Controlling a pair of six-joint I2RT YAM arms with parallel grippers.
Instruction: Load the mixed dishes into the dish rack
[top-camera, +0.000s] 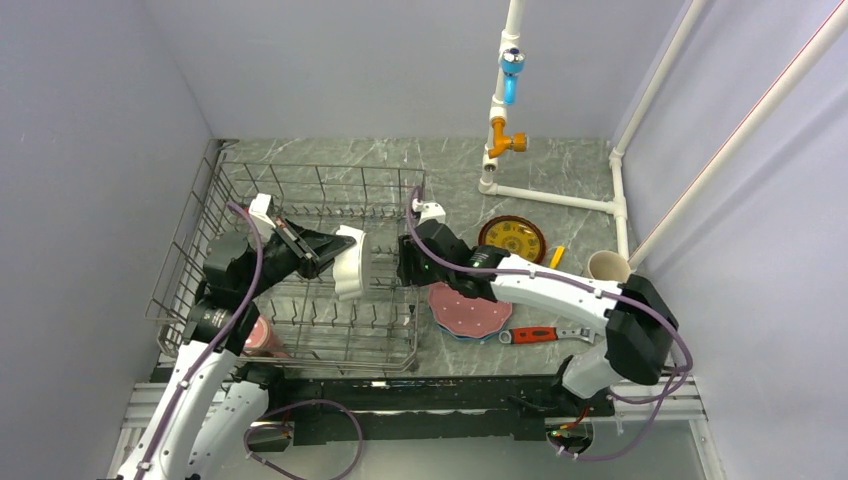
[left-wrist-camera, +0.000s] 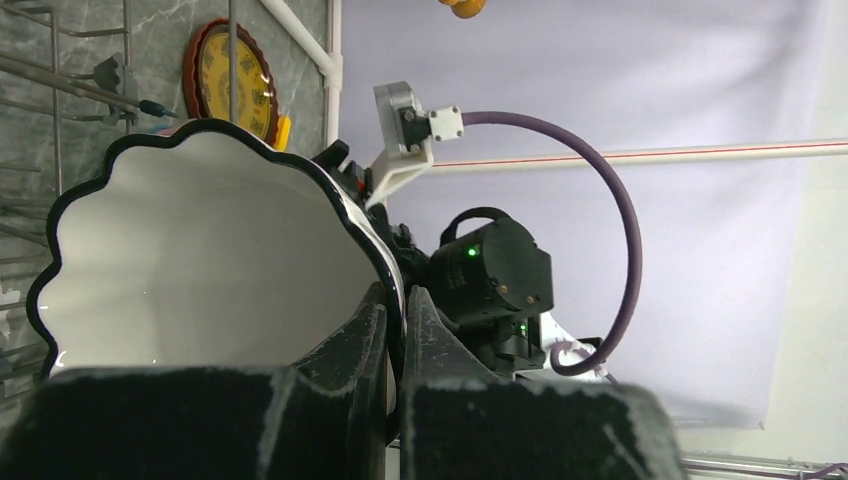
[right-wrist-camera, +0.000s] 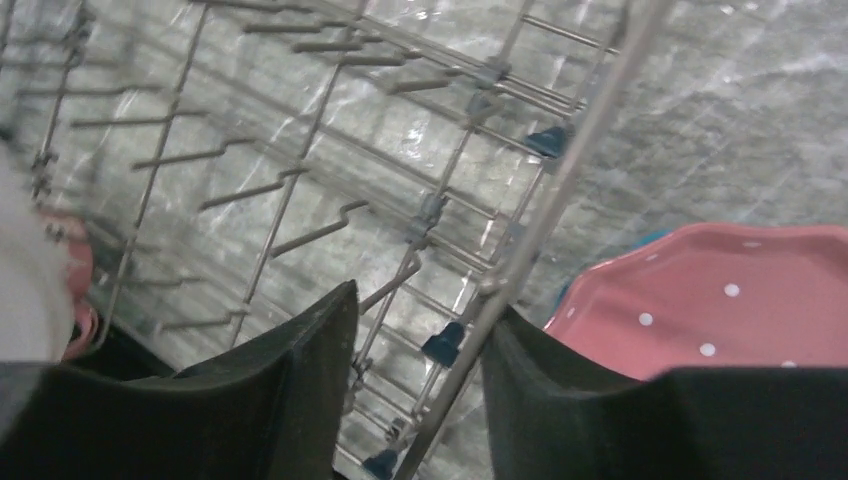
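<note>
My left gripper (top-camera: 333, 250) is shut on the rim of the white scalloped bowl (top-camera: 350, 262), which hangs on edge over the middle of the dish rack (top-camera: 300, 190). In the left wrist view the fingers (left-wrist-camera: 372, 320) pinch the bowl's dark-edged rim (left-wrist-camera: 200, 260). My right gripper (top-camera: 408, 268) is at the rack's right wall, open. Its jaws straddle the top rim wire (right-wrist-camera: 560, 190), which lies against the right finger. The pink scalloped plate (top-camera: 468, 310) lies on a blue plate just right of the rack. A pink mug (top-camera: 262, 338) sits in the rack's near left corner.
On the table right of the rack lie a red-brown plate with a yellow centre (top-camera: 512, 238), a yellow screwdriver (top-camera: 557, 256), a cream cup (top-camera: 608, 266) and a red-handled wrench (top-camera: 540, 334). White pipework (top-camera: 555, 195) with valves stands at the back right.
</note>
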